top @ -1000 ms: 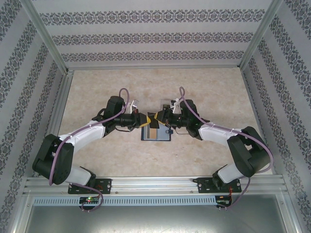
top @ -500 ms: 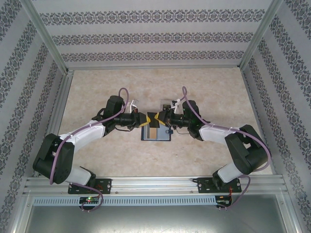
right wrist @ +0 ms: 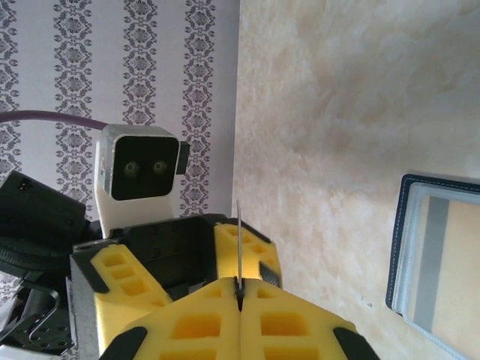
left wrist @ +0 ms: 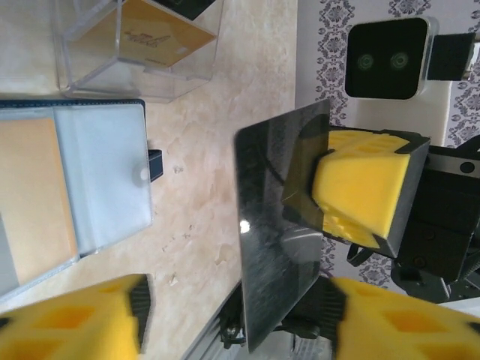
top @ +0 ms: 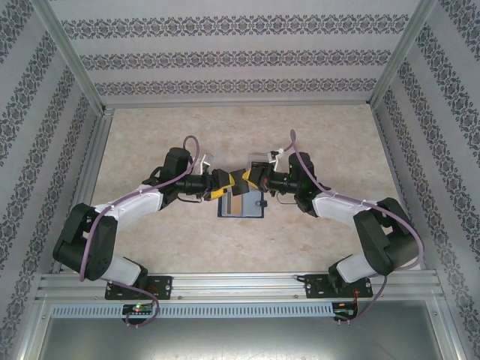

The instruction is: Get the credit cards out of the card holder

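Since the earlier frame my left tool (top: 222, 186) has let go: its jaws now stand apart, where before they were pinched shut tip to tip with my right tool (top: 244, 178). The right wrist also sits slightly further right. The right tool is clamped on a dark card (left wrist: 277, 225), which the left wrist view shows as a glossy black card held up off the bench (top: 150, 135) and slightly tilted. Yellow pads (left wrist: 360, 187) grip its far edge. The card's lower part hangs between my open left fingers without clear contact. In the right wrist view the same card is edge-on, a thin line pinched between the closed pads. The card holder (top: 241, 204) lies open and flat on the bench just below both tools, dark blue rim, pale inner panels. An orange card (left wrist: 34, 202) sits in one panel; the other panel looks clear grey. Its small closing tab (left wrist: 154, 165) sticks out at the side. A clear box (left wrist: 142, 45) stands just beyond the holder with a tan card inside.
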